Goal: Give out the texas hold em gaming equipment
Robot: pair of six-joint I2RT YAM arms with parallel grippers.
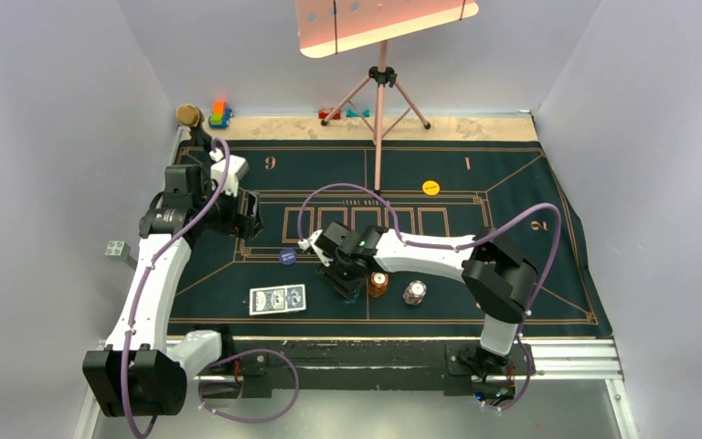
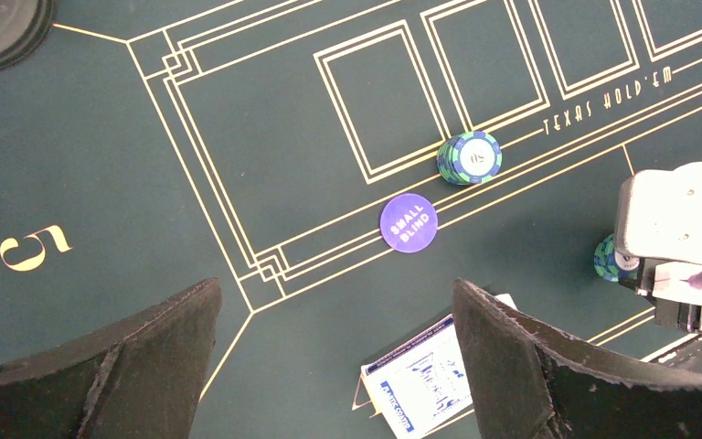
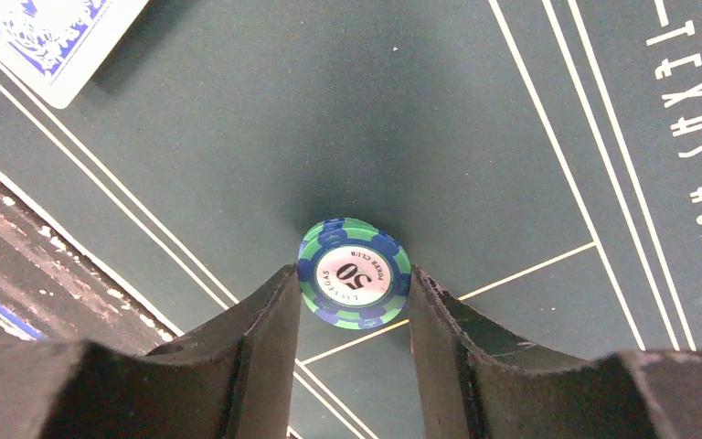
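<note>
Right now the right gripper (image 3: 354, 283) is down on the green felt mat (image 1: 530, 265) that covers the worktop. Its fingers (image 3: 256, 338) pinch either side of a green-and-blue chip stack (image 3: 355, 274) marked 50, which sits on the felt near the mat's near edge. Just to its right stand an orange chip stack (image 1: 378, 283) and a pinkish-white chip stack (image 1: 414, 293). The blue-backed cards (image 1: 277, 299) lie backs up to its left. The left gripper (image 2: 336, 293) hangs over the mat's left side, fingers spread wide and holding nothing. Below it a purple small blind disc (image 2: 409, 220) and a second green-and-blue stack (image 2: 469, 157) lie close together on the gold lines. A yellow disc (image 1: 431, 187) rests farther back.
</note>
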